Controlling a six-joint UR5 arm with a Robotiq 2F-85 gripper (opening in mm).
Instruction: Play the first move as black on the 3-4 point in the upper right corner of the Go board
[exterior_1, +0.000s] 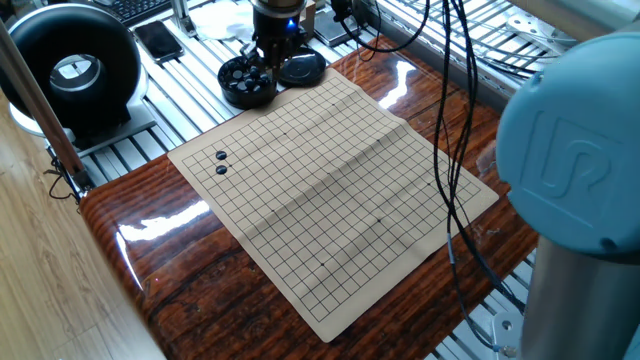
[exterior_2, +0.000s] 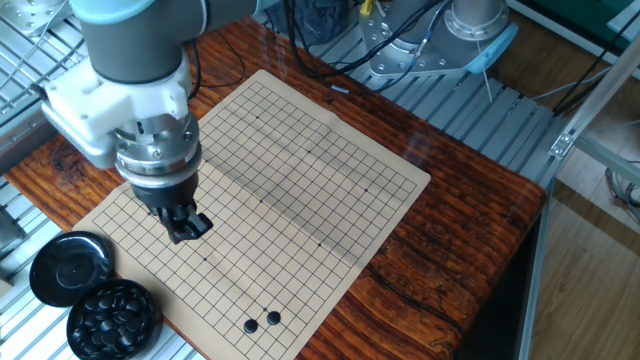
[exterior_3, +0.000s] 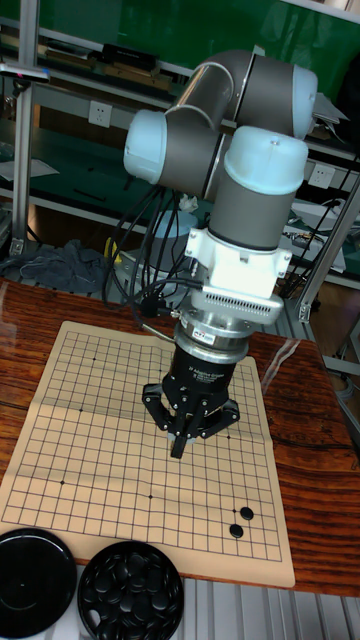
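Stones (exterior_2: 112, 318) for black sit heaped in the open bowl (exterior_2: 150, 301) off the board's near-left corner in the other fixed view, beside its lid (exterior_2: 68, 267), handy for picking. Two stones (exterior_2: 261, 322) already lie on the board (exterior_2: 300, 180) near its near edge. The gripper (exterior_2: 186, 227) hangs above the board close to the bowl, likely heading for a stone; its fingers look drawn together, but whether they pinch anything I cannot tell. The target crossing cannot be singled out, and the arm blocks part of the grid.
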